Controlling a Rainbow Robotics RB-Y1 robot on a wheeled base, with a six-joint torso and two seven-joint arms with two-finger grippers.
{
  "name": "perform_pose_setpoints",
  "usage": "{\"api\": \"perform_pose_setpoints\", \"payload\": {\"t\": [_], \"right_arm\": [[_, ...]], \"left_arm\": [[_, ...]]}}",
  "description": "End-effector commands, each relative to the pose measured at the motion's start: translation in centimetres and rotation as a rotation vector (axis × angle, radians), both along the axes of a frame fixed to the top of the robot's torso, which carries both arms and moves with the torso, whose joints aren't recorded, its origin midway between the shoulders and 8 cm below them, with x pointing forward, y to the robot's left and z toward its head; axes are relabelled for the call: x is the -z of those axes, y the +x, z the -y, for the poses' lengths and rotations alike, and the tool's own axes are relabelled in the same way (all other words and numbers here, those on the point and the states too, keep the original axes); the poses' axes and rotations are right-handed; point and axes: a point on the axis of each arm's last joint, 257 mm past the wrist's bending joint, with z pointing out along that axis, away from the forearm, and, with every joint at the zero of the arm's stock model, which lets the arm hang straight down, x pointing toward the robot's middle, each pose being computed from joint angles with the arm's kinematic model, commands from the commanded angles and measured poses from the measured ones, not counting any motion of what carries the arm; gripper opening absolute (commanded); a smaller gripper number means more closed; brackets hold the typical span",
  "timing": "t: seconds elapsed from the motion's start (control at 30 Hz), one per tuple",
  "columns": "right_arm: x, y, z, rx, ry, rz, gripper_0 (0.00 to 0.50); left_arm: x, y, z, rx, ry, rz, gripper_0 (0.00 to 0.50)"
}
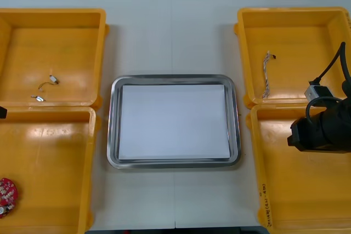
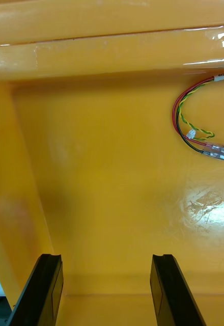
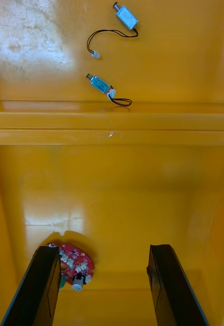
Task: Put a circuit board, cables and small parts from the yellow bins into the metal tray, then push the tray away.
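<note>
The metal tray (image 1: 113, 135), white inside, lies at the table's middle with nothing in it. My right gripper (image 2: 108, 277) hangs open inside the near right yellow bin (image 1: 285, 190). A red and yellow cable (image 2: 192, 127) lies on that bin's floor well beyond the fingertips, off to one side. My left gripper (image 3: 104, 272) is open over the near left yellow bin (image 1: 49, 157). A round red circuit board (image 3: 75, 265) sits close by one of its fingers (image 3: 43, 285), and the same board (image 1: 6, 194) lies near the table's left edge.
Two small metal parts (image 1: 53, 79) (image 1: 38, 98) with short leads lie in the far left bin (image 1: 60, 42). A twisted blue and white cable (image 1: 267, 75) lies in the far right bin (image 1: 301, 36). My right arm (image 1: 323, 127) hangs over the near right bin.
</note>
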Motion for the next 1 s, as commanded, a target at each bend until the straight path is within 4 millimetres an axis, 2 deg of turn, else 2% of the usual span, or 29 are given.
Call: {"api": "perform_pose_setpoints", "payload": {"t": [0.03, 1.0], "right_arm": [[-0.72, -0.11, 0.05, -0.011, 0.006, 0.022, 0.500], [-0.72, -0.11, 0.05, -0.011, 0.006, 0.022, 0.500]], "left_arm": [[-2.18, 0.89, 0.19, 0.079, 0.048, 0.066, 0.500], [-2.18, 0.89, 0.19, 0.079, 0.048, 0.066, 0.500]]}}
